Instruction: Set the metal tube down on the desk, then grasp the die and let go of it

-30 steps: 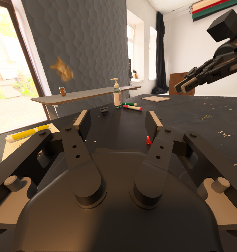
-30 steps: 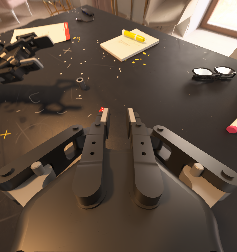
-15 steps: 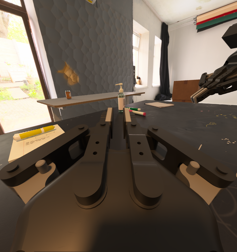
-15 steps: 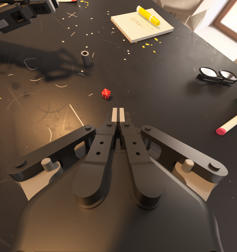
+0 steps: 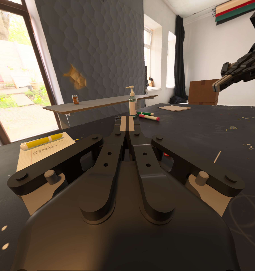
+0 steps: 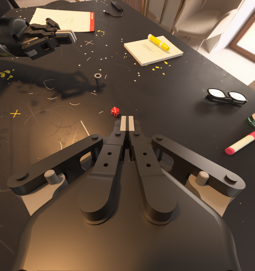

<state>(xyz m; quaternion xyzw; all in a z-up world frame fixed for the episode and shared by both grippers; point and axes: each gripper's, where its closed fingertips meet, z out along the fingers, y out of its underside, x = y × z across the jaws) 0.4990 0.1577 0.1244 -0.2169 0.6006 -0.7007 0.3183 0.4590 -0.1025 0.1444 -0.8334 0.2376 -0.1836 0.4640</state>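
The grey metal tube (image 6: 98, 79) stands upright on the black desk (image 6: 168, 93), apart from both grippers. The red die (image 6: 114, 111) lies on the desk just beyond and left of my right gripper (image 6: 127, 117), which is shut and empty above the desk. A sliver of the die (image 5: 166, 154) shows behind my left gripper's linkage. My left gripper (image 5: 127, 117) is shut and empty, held above the desk. It also shows in the right wrist view (image 6: 71, 37) at the far left, and the right gripper shows in the left wrist view (image 5: 215, 86) at the right.
A notepad (image 6: 153, 51) with a yellow marker (image 6: 158, 42) lies far ahead of my right gripper, glasses (image 6: 226, 96) to the right. A red-capped marker (image 6: 243, 142), a pump bottle (image 5: 132, 102), a green marker (image 5: 145, 113), a white sheet (image 6: 62, 19) and a brown pad (image 5: 174, 108) also lie on the desk.
Both grippers closed from open to fully shut and drew back upward from the desk. The die, earlier partly hidden behind the right gripper's left fingertip, now lies free in front of the gripper.
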